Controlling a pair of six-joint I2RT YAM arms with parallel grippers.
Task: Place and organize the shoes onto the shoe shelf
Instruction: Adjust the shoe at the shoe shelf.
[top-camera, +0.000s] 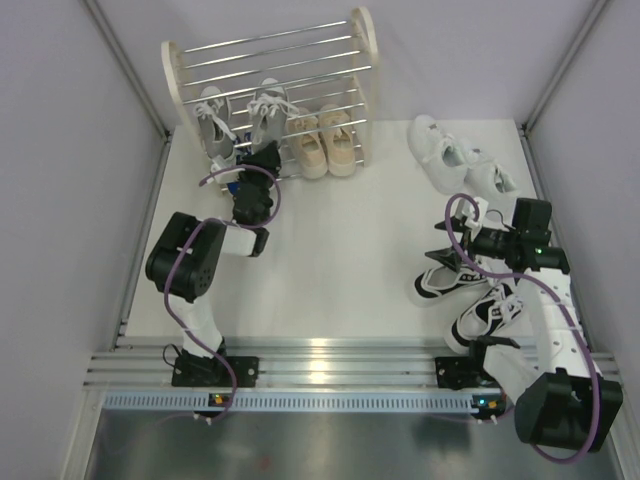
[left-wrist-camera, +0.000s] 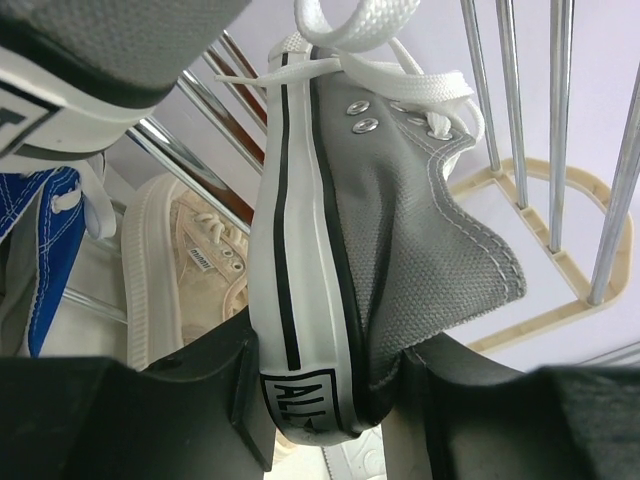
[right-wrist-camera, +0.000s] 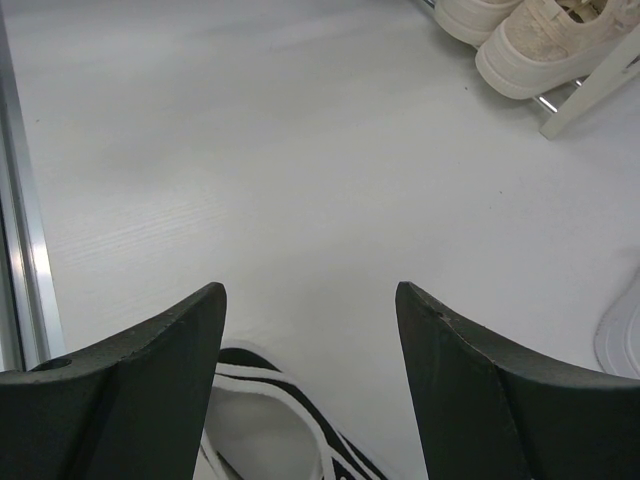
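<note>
The shoe shelf (top-camera: 365, 90) stands at the back. Two grey shoes (top-camera: 215, 120) sit on its left side and a beige pair (top-camera: 322, 140) on its right. My left gripper (top-camera: 262, 160) is shut on the heel of the right grey shoe (left-wrist-camera: 400, 230), which lies tilted against the chrome rods (left-wrist-camera: 520, 100). A blue shoe (left-wrist-camera: 50, 240) and a beige shoe (left-wrist-camera: 190, 260) show below it. My right gripper (top-camera: 447, 252) is open just above the black-and-white pair (top-camera: 455, 282); one shoe (right-wrist-camera: 270, 420) lies under its fingers. The white pair (top-camera: 455, 155) lies at the back right.
The second black-and-white shoe (top-camera: 490, 315) lies near the right arm's base. The shelf's cream side panel (right-wrist-camera: 600, 90) and the beige shoes (right-wrist-camera: 540, 45) show at the top right of the right wrist view. A metal rail (top-camera: 320, 365) runs along the near edge.
</note>
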